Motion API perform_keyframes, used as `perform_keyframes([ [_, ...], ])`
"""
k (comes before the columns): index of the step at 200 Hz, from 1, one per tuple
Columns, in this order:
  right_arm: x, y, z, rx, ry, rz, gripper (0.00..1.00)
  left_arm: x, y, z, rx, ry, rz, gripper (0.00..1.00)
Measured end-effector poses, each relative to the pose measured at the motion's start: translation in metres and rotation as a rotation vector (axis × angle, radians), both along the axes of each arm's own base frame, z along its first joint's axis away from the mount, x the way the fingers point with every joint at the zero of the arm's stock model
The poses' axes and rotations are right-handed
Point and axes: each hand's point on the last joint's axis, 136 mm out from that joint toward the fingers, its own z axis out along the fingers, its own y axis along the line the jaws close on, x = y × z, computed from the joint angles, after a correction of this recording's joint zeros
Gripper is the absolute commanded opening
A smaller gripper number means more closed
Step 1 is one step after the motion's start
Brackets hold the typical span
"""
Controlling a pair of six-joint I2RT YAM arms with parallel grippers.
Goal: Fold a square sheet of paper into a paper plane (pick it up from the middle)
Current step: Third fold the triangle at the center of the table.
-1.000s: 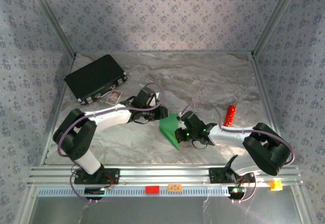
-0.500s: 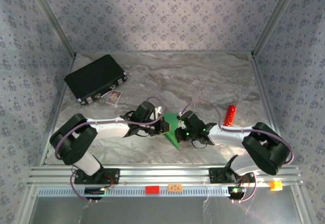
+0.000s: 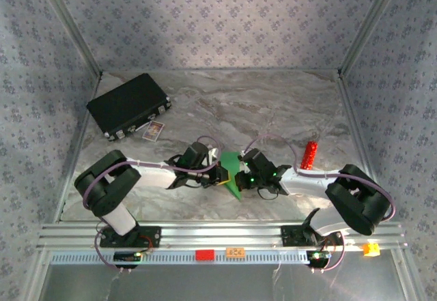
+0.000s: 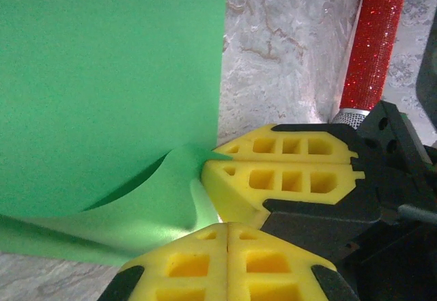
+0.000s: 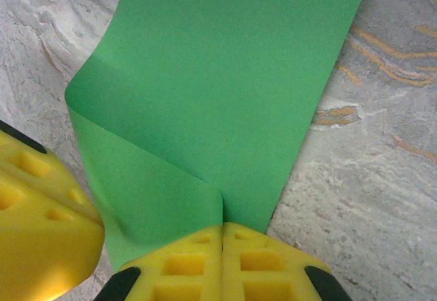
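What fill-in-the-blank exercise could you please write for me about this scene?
1. The right gripper is shut on the thin bright-green sheet of paper; its finger pads are ____.
2. The black rectangular case lies at the far ____ corner of the marble-patterned table.
3. The glittery cylinder lying to the right of the paper is ____.
Missing words: yellow; left; red.

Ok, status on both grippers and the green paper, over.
Right gripper shut on green sheet, one flap curled over. Left gripper shut at the sheet's edge, grip unclear. Nothing blocking; red cylinder sits apart.
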Motion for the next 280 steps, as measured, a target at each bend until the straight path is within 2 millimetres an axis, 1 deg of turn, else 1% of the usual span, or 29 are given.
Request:
perform_keyframes([
  [46,0.000,0.000,0.000,0.001,0.002,-0.004,0.01,0.000,0.001,-0.007,0.013,0.010,0.004,0.00],
  [139,0.000,0.000,0.000,0.000,0.002,-0.007,0.01,0.005,-0.002,-0.004,0.001,-0.014,0.016,0.00],
  [166,0.000,0.000,0.000,0.000,0.002,-0.008,0.01,0.005,0.001,-0.012,0.035,0.005,0.024,0.00],
  [201,0.000,0.000,0.000,0.000,0.001,-0.008,0.01,0.002,0.006,-0.032,0.093,0.049,0.029,0.00],
  [260,0.000,0.000,0.000,0.000,0.002,-0.008,0.02,0.003,0.006,-0.032,0.096,0.053,0.030,0.00],
  [280,0.000,0.000,0.000,0.001,0.002,-0.009,0.06,0.003,0.005,-0.032,0.096,0.053,0.030,0.00],
])
